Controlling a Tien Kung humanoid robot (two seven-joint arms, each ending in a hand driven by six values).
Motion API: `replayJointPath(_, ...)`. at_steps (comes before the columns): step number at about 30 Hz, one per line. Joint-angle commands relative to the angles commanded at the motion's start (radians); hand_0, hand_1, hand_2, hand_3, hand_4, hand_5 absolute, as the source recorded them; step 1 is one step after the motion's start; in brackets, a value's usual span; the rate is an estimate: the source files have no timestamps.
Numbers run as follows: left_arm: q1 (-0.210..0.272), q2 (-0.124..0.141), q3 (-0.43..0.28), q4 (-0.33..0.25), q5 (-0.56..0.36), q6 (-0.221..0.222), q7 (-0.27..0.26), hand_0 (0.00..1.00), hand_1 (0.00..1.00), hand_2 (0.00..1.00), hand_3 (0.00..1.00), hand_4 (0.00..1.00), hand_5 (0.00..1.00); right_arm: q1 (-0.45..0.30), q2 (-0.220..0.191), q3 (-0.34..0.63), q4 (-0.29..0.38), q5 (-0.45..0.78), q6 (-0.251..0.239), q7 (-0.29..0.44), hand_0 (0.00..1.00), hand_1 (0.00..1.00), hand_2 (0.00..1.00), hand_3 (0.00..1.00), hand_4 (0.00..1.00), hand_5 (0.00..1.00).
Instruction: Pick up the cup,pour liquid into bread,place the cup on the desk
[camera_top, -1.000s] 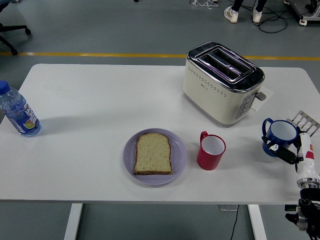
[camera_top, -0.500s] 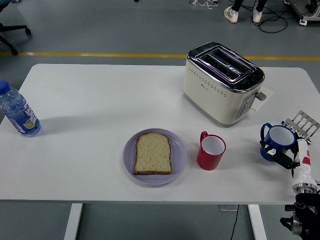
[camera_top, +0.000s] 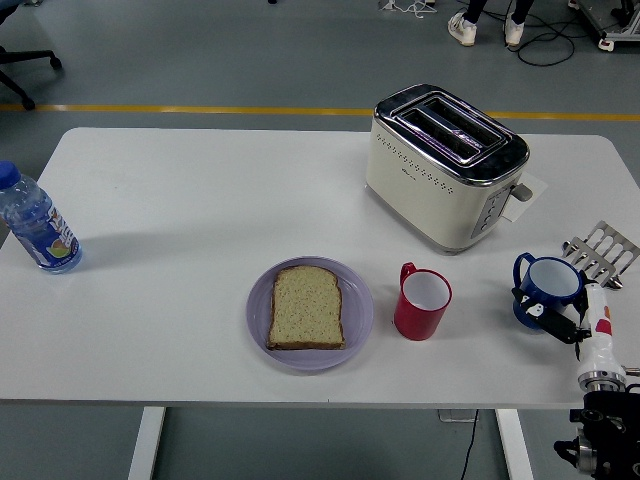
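Note:
A blue cup (camera_top: 545, 283) is at the table's right edge, in the fingers of my right hand (camera_top: 548, 309), which comes up from the lower right corner. The black fingers curl round the cup's near side. I cannot tell whether the cup rests on the table or hangs just above it. A red cup (camera_top: 422, 303) stands upright and empty-looking to the left of it. A slice of bread (camera_top: 307, 307) lies flat on a lilac plate (camera_top: 359, 318) left of the red cup. My left arm is out of view.
A cream toaster (camera_top: 445, 165) stands behind the cups on a sheet of paper (camera_top: 527, 194). A metal rack (camera_top: 603, 250) lies at the right edge behind the blue cup. A water bottle (camera_top: 35, 225) stands at the far left edge.
My right hand has moved left and toward the near edge, and the blue cup has moved with it. Nothing else has moved.

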Motion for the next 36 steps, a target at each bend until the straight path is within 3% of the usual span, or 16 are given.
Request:
replayJointPath(1, 0.000, 0.000, 0.000, 0.000, 0.000, 0.000, 0.000, 0.644, 0.665, 0.687, 0.523, 0.245, 0.846, 0.000, 0.000, 0.000, -0.001, -0.001, 0.001, -0.002, 0.491, 0.426, 0.557, 0.611, 0.677, 0.002)
replayJointPath(6, 0.000, 0.000, 0.000, 0.000, 0.000, 0.000, 0.000, 0.644, 0.665, 0.687, 0.523, 0.245, 0.846, 0.001, 0.001, -0.002, -0.004, -0.009, 0.007, -0.007, 0.491, 0.426, 0.557, 0.611, 0.677, 0.002)
replayJointPath(7, 0.000, 0.000, 0.001, 0.000, 0.000, 0.000, 0.000, 0.644, 0.664, 0.688, 0.524, 0.245, 0.846, 0.001, 0.001, -0.002, -0.005, -0.010, 0.007, -0.007, 0.530, 0.460, 0.570, 0.715, 0.696, 0.003)
replayJointPath(18, 0.002, 0.000, 0.005, 0.001, -0.002, 0.000, 0.000, 0.644, 0.665, 0.688, 0.525, 0.245, 0.847, -0.001, -0.001, -0.002, -0.005, -0.017, 0.019, -0.002, 0.573, 0.498, 0.612, 0.780, 0.727, 0.035)
replayJointPath(19, 0.003, 0.000, 0.006, 0.001, -0.002, 0.000, 0.000, 0.644, 0.665, 0.689, 0.525, 0.246, 0.848, -0.001, -0.001, -0.001, -0.005, -0.019, 0.022, -0.003, 0.629, 0.541, 0.664, 0.831, 0.793, 0.089)
replayJointPath(24, 0.005, 0.000, 0.011, 0.001, -0.004, 0.000, 0.000, 0.644, 0.665, 0.689, 0.525, 0.246, 0.848, -0.004, -0.002, -0.002, -0.006, -0.025, 0.030, -0.010, 0.629, 0.541, 0.664, 0.831, 0.793, 0.089)
replayJointPath(25, 0.006, 0.000, 0.012, 0.002, -0.005, 0.000, 0.000, 0.644, 0.665, 0.690, 0.525, 0.246, 0.849, -0.005, -0.002, -0.001, -0.006, -0.030, 0.032, -0.013, 0.678, 0.586, 0.736, 0.931, 0.845, 0.098)
replayJointPath(36, 0.009, 0.000, 0.019, 0.001, -0.007, -0.001, 0.001, 0.644, 0.665, 0.689, 0.526, 0.246, 0.853, -0.009, -0.003, 0.015, -0.004, -0.051, 0.053, -0.002, 0.727, 0.635, 0.795, 0.991, 0.907, 0.104)
